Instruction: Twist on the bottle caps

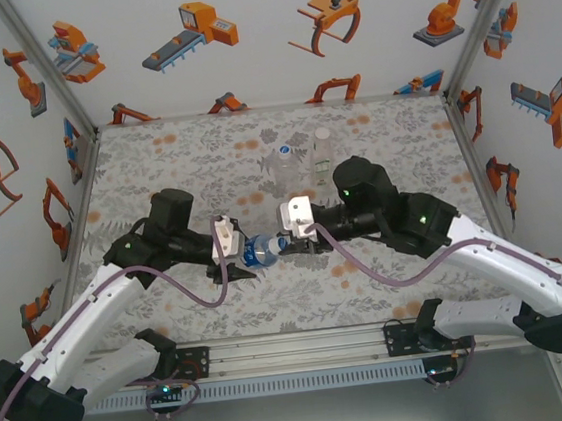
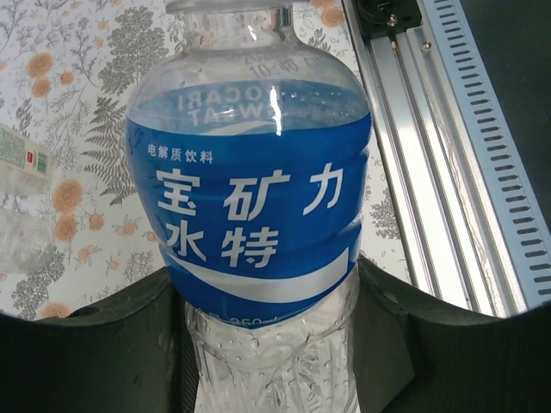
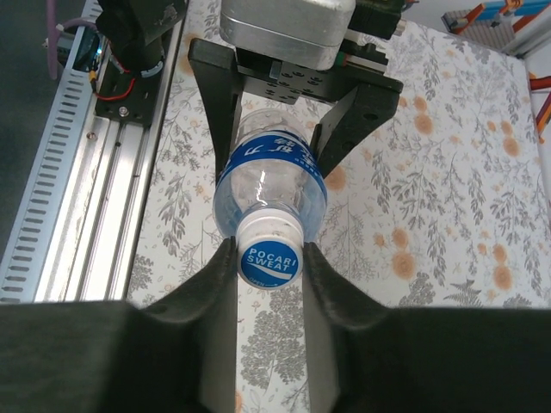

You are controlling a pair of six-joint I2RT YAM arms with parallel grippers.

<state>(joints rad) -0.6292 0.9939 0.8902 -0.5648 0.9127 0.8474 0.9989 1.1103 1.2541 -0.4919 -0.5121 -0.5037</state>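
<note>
Right tool pinches the small round white-and-blue plastic cap; my left tool hugs the clear blue-label plastic bottle, whose neck points straight at it.

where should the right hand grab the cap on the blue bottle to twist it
Grip the cap by its white side wall, coming end-on along the neck. The blue bottle lies on its side in the left hand, so the cap faces the right hand top-first; fingers on opposite sides of the round rim, as now, let it turn.
</note>
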